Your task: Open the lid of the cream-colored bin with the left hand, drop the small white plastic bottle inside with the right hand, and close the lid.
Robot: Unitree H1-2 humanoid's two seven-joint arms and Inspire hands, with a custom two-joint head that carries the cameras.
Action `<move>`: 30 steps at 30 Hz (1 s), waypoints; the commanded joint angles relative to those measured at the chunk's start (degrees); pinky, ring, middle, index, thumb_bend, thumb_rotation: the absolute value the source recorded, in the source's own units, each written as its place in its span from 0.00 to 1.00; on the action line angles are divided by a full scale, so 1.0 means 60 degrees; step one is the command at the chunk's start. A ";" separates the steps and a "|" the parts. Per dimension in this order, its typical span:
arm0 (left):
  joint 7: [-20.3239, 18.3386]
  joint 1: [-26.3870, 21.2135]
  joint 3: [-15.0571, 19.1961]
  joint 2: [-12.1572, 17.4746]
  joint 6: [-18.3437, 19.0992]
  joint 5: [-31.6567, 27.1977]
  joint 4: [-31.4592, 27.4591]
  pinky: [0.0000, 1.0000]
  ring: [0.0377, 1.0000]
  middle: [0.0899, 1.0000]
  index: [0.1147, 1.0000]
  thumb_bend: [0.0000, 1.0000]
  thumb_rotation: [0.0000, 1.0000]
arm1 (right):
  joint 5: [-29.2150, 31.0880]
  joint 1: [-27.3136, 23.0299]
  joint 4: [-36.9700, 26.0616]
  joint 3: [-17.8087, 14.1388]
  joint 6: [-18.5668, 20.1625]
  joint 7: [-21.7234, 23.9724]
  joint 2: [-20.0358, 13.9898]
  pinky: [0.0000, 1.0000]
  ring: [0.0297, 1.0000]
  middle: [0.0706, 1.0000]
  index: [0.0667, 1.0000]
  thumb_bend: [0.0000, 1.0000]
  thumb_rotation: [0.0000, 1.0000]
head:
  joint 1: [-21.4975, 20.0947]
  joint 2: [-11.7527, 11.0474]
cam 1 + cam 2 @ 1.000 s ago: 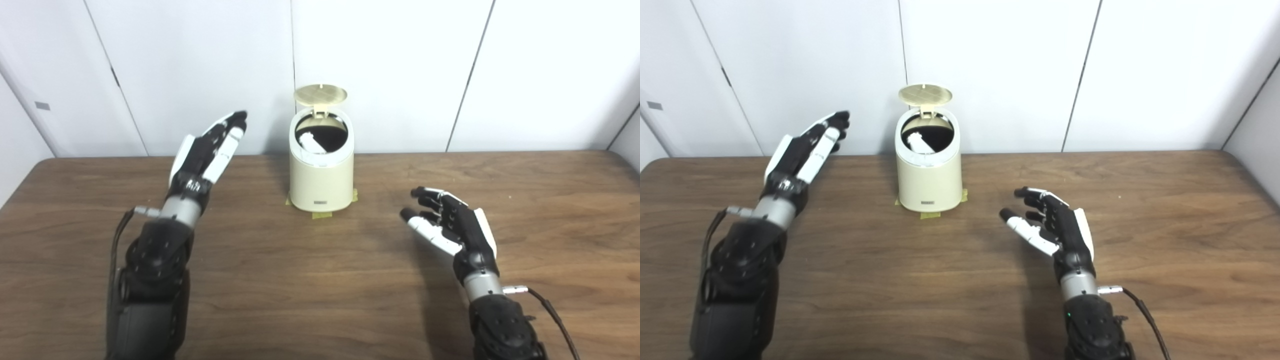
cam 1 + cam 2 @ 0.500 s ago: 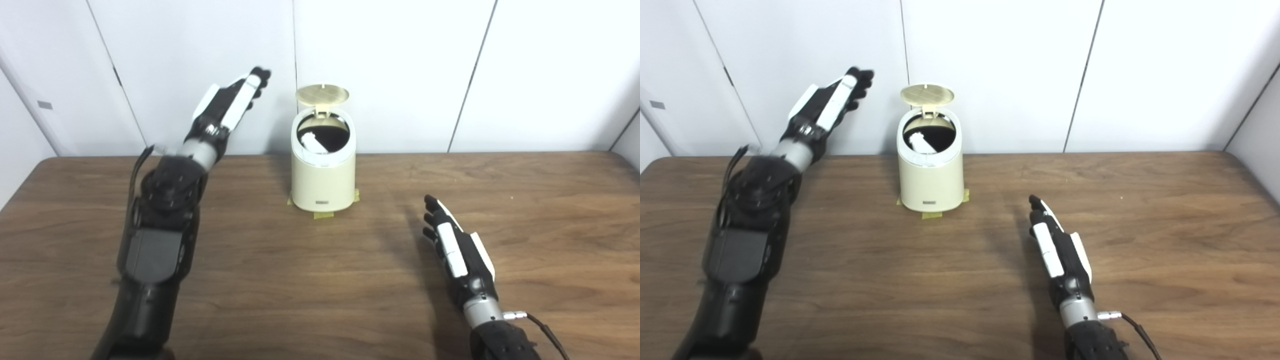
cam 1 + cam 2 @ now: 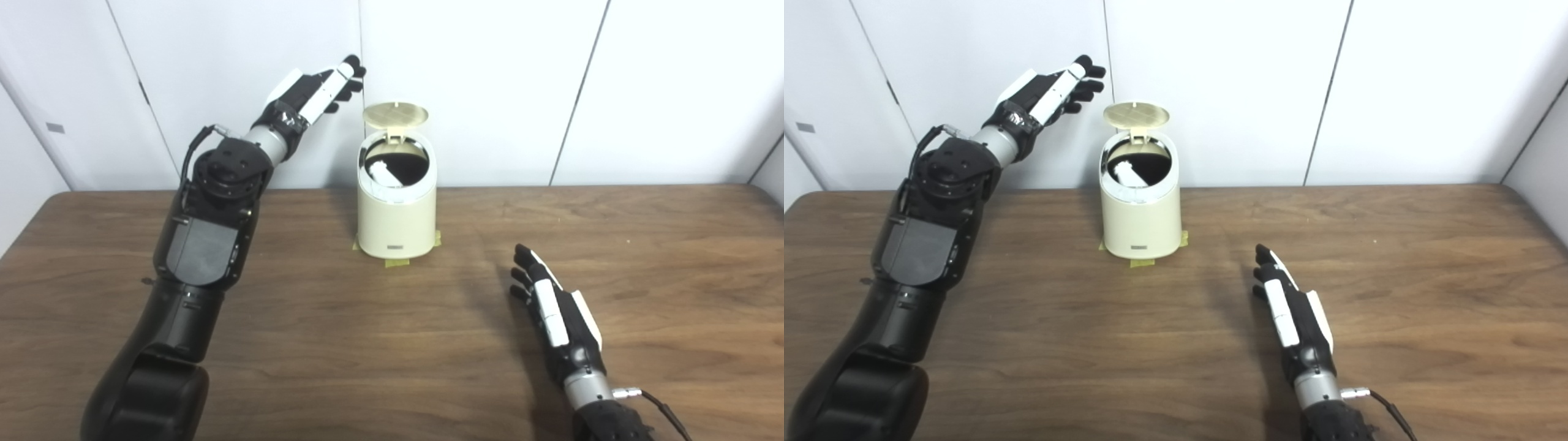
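The cream-colored bin (image 3: 397, 220) stands near the table's far edge, its round lid (image 3: 395, 114) tipped up behind the opening. The small white plastic bottle (image 3: 383, 174) lies slanted inside the dark opening. My left hand (image 3: 315, 90) is raised high, up and to the left of the lid, fingers stretched out and holding nothing; it is apart from the lid. My right hand (image 3: 554, 305) lies low over the table to the right and nearer me than the bin, fingers straight, empty.
Yellow tape tabs (image 3: 395, 263) mark the bin's base on the brown wooden table (image 3: 367, 343). White wall panels (image 3: 490, 86) stand right behind the bin. A cable (image 3: 664, 409) trails from my right wrist.
My left arm has risen and swung right, from over the table up to near the lid's height. My right hand has flattened its fingers and drawn back toward me.
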 commanded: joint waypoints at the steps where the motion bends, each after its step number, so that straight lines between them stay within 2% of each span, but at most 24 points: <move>1: 0.0000 -0.0923 -0.0072 0.0076 -0.0458 0.0052 0.0006 0.89 0.89 0.85 0.86 0.48 1.00 | 0.0006 -0.0274 -0.0226 0.0004 -0.0186 -0.0046 0.0088 0.87 0.92 0.93 0.91 0.57 1.00 | -0.0017 -0.0002; 5: -0.0051 -0.1113 -0.0407 0.0085 -0.0547 0.0248 0.0121 0.89 0.87 0.81 0.82 0.48 1.00 | 0.0011 -0.0320 -0.0167 0.0024 -0.0163 -0.0038 0.0092 0.87 0.92 0.94 0.92 0.58 1.00 | -0.0020 -0.0011; 13: -0.0478 -0.1340 -0.1630 0.0443 -0.0902 0.1285 -0.0072 0.91 0.86 0.78 0.78 0.50 1.00 | 0.0017 -0.0402 -0.0136 0.0028 0.0022 -0.0055 0.0103 0.86 0.92 0.93 0.92 0.59 1.00 | -0.0061 -0.0042; 17: -0.0615 -0.1359 -0.1934 0.0444 -0.0816 0.1721 -0.0256 0.98 0.89 0.78 0.78 0.52 1.00 | 0.0016 -0.0408 -0.0137 0.0023 0.0122 -0.0084 0.0114 0.86 0.91 0.93 0.92 0.58 1.00 | -0.0056 -0.0050; 21: -0.0835 -0.1379 -0.2217 0.0480 -0.0753 0.2163 -0.0441 1.00 0.90 0.78 0.78 0.55 1.00 | 0.0008 -0.0432 -0.0131 0.0028 0.0223 -0.0111 0.0113 0.85 0.90 0.91 0.91 0.57 1.00 | -0.0064 -0.0055; 25: -0.1002 -0.1295 -0.2500 0.0627 -0.1248 0.2500 -0.0621 0.90 0.85 0.76 0.77 0.52 1.00 | -0.0025 -0.0443 -0.0097 0.0047 0.0223 -0.0132 0.0096 0.85 0.89 0.91 0.91 0.57 1.00 | -0.0067 -0.0040; 30: -0.1452 -0.1264 -0.3052 0.0940 -0.1043 0.3410 -0.1138 0.81 0.82 0.76 0.76 0.55 1.00 | -0.0061 -0.0455 -0.0048 0.0061 0.0238 -0.0126 0.0061 0.84 0.89 0.90 0.91 0.57 1.00 | -0.0083 -0.0012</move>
